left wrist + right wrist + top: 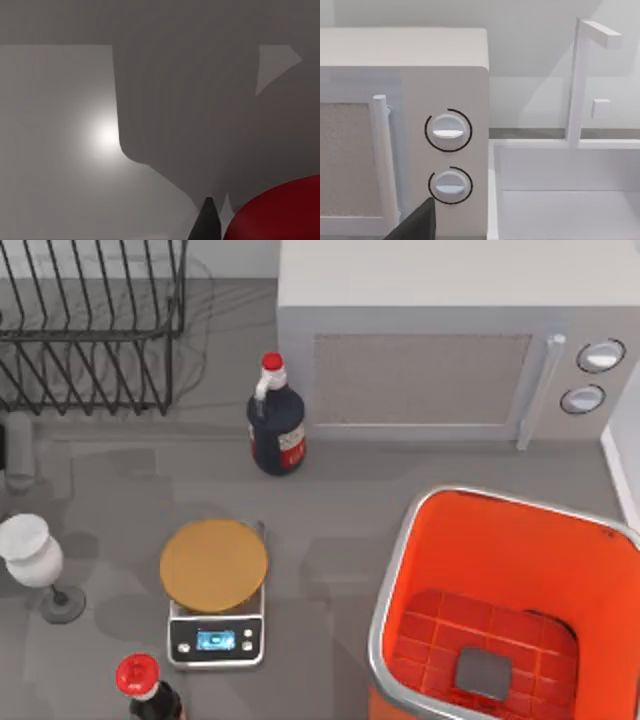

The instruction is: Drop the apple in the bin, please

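The left tool (212,222) sits beside a red curve (280,212), probably the apple, its spread impossible to tell; smooth, firm and fairly light, it suits gripping across its widest part, the bin (395,570) bottom-right.

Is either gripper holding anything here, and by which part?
Cannot be told. A dark red rounded thing sits beside one left fingertip, but no grip shows. The bin has no apple inside.

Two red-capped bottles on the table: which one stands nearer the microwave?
The dark bottle with the red-and-white label, just left of the microwave. The other red-capped bottle stands at the table's near edge, below the scale.
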{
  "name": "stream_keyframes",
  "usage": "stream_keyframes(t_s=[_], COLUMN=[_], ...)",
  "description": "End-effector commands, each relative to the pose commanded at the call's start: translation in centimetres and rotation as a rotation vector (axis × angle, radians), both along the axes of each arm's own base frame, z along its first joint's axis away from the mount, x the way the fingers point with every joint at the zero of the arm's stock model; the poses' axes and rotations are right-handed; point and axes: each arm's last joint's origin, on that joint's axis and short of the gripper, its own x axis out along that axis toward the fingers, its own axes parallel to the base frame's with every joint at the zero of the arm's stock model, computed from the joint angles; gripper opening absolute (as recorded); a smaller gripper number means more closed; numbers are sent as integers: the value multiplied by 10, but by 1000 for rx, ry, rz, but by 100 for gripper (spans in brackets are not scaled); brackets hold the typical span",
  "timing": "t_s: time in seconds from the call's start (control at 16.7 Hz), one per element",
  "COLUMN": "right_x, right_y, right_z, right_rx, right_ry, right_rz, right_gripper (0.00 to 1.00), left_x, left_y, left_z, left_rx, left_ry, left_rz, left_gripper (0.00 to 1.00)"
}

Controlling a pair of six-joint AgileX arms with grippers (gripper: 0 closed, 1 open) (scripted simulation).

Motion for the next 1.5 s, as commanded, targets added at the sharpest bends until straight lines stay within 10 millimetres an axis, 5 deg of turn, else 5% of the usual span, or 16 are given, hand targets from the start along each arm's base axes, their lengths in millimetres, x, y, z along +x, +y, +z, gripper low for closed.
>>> stream_keyframes(t_s=[0.36, 1.02, 1.5], right_x=[0, 0, 0], right_y=[0, 0, 0], right_z=[0, 0, 0], right_rx=[0, 0, 0], right_ry=[0, 0, 0], right_rz=[0, 0, 0], right_gripper=[100, 100, 100], left_x=[-1, -4, -1], left_y=[-1, -3, -10], left_z=[15, 151, 154], left_rx=[-10, -10, -9], left_ry=[18, 26, 27], left_rz=[13, 12, -40], left_gripper=[0, 0, 0])
